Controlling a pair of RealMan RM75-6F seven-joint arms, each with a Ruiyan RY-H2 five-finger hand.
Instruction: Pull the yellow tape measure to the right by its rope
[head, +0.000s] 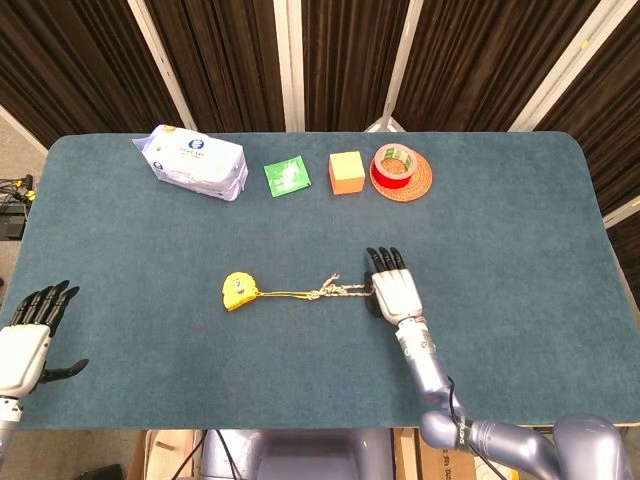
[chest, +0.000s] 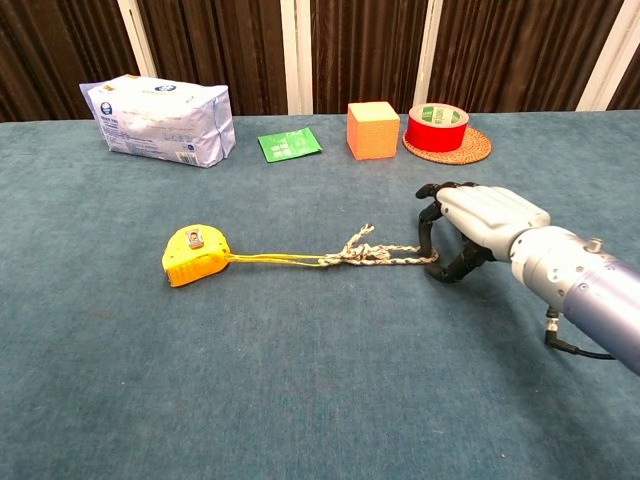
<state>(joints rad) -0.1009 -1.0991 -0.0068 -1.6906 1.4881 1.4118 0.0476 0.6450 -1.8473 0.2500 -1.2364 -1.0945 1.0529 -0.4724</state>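
Observation:
The yellow tape measure (head: 238, 291) (chest: 195, 254) lies flat at the table's middle left. Its knotted rope (head: 320, 292) (chest: 350, 255) runs right along the cloth. My right hand (head: 393, 290) (chest: 470, 225) arches over the rope's far end. Its dark index finger bends down behind the rope and the thumb curls in front. A gap shows between them, and the rope's end lies in that gap on the table. My left hand (head: 25, 335) hangs off the front left corner with its fingers spread and nothing in it; the chest view does not show it.
Along the back stand a white packet (head: 192, 162) (chest: 160, 119), a green sachet (head: 287, 177) (chest: 290, 144), an orange cube (head: 346, 172) (chest: 373, 130) and a red tape roll (head: 398, 166) (chest: 438, 126) on a woven coaster.

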